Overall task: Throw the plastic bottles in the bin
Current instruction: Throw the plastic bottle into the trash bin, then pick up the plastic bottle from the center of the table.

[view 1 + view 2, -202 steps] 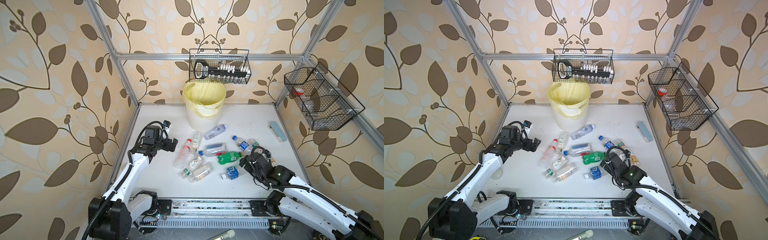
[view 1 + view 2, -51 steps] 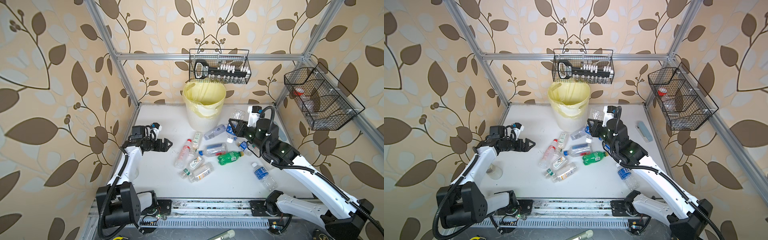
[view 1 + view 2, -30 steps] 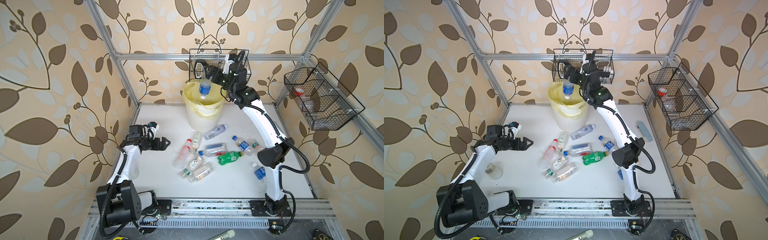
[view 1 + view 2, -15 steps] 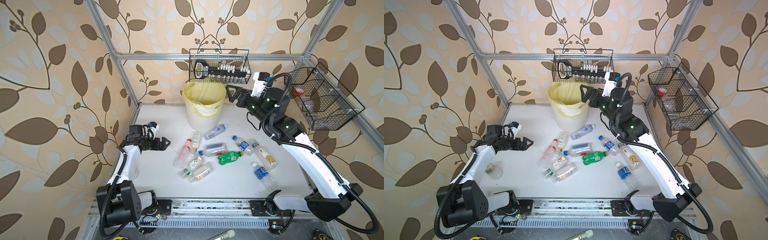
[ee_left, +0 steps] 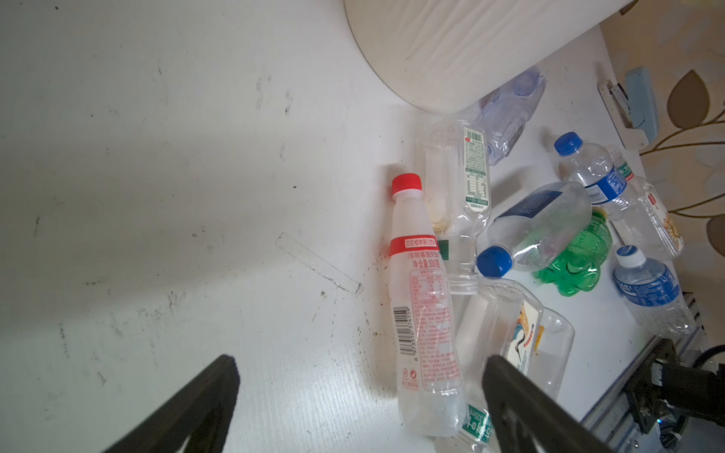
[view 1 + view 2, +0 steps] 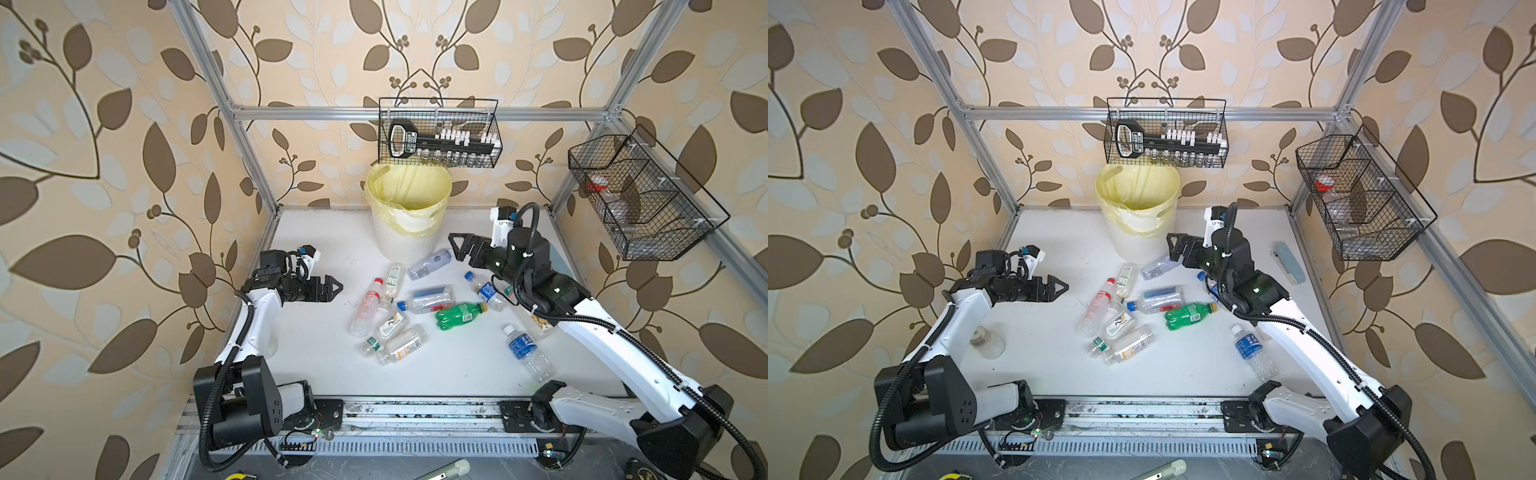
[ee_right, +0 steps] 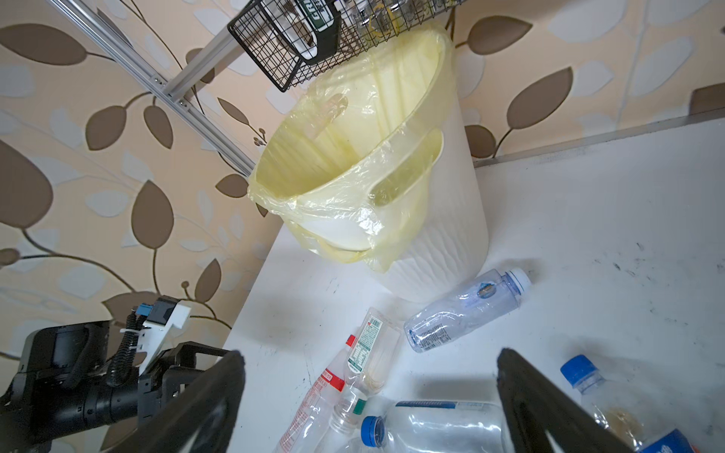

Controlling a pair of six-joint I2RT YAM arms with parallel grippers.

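Rail (image 6: 395, 409) closes the near edge of the white table (image 6: 316, 365), and both arm bases sit on it. Just past it a bare strip runs the whole width, and the near-left quarter is the widest open floor. A blue-labelled bottle (image 6: 524, 353) lies alone at near right, beside the right arm.

The other plastic bottles (image 6: 399, 316) lie on their sides in a loose heap at mid-table, several touching. A red-capped bottle (image 6: 368, 307) marks its left edge and one with a sunflower label (image 6: 459, 316) its right. The left gripper (image 6: 332, 286) hangs over bare table left of the heap, jaws spread and empty, pointing right at it. Bare table runs from there to the left wall.

The right gripper (image 6: 455, 245) is farther back on the right, jaws spread wide with nothing between them. Its tips are near the bin (image 6: 405, 245), above a clear bottle (image 6: 428, 264) lying just beside the bin's foot; whether those two touch I cannot tell. The bin stands upright at the middle of the far edge. A wire basket (image 6: 438, 133) hangs close over its far rim, and a side basket (image 6: 636, 199) hangs on the right wall.

In a top view, a pale blue block (image 6: 1287, 262) lies along the right edge and a round clear container (image 6: 986, 343) stands beside the left arm. The left wrist view also catches the block (image 5: 639, 106). The right wrist view looks into the bin's mouth (image 7: 353, 157), and not down to its bottom.
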